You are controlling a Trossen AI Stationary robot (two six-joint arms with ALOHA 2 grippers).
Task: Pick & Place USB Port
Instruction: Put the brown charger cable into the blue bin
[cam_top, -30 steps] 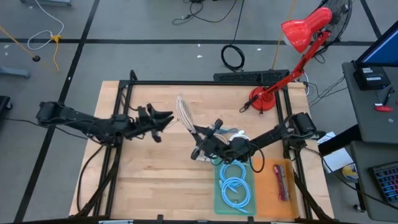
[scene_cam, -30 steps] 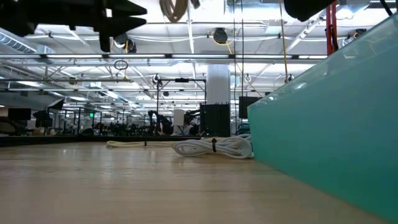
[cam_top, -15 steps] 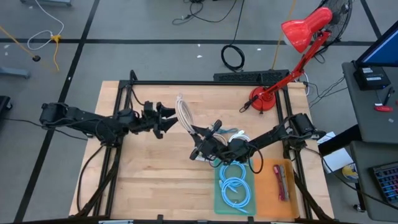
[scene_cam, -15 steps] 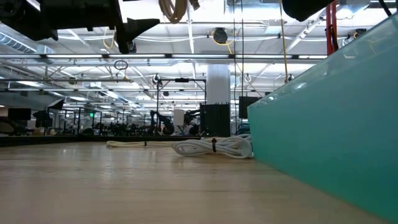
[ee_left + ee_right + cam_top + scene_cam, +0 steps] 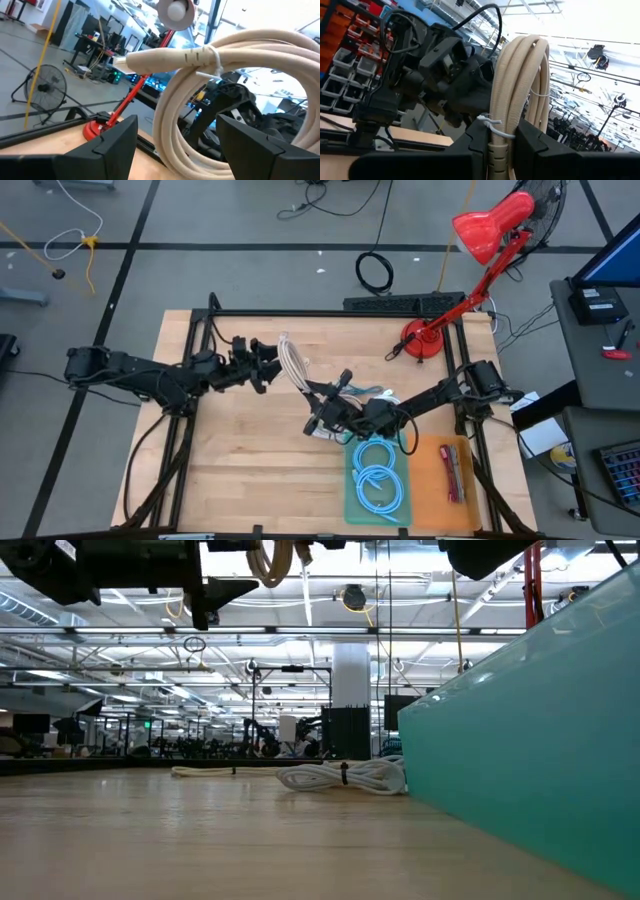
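Note:
A cream USB cable, coiled into a long bundle [image 5: 293,362] and bound with thin ties, is held up over the table's middle. My right gripper [image 5: 322,394], reaching in from the right, is shut on the bundle's lower end [image 5: 501,150]. My left gripper [image 5: 268,362] reaches in from the left and is open. In the left wrist view its gripper [image 5: 177,132] has one finger on each side of the coil's loop [image 5: 170,125] without plainly touching it. The cable's plug [image 5: 145,59] sticks out above the fingers. My right gripper pinches the bundled strands between its two fingers, just below a white tie [image 5: 495,131]. The fingers [image 5: 535,147] come from the table's right, slanting upward, and lie across the strands. The coil stands up beyond the fingertips, lifted clear of the table.
A teal tray [image 5: 352,498] at the near right holds coiled blue cables [image 5: 378,482]; an orange tray [image 5: 432,480] lies beside it. A white cable coil [image 5: 340,777] rests on the table by the tray. A red desk lamp [image 5: 428,340] stands at the far right.
My left gripper has opened wide, rolled a little, and swung toward the table's far edge. Its fingers have come to either side of the coil. My right gripper has kept the coil held up in place.

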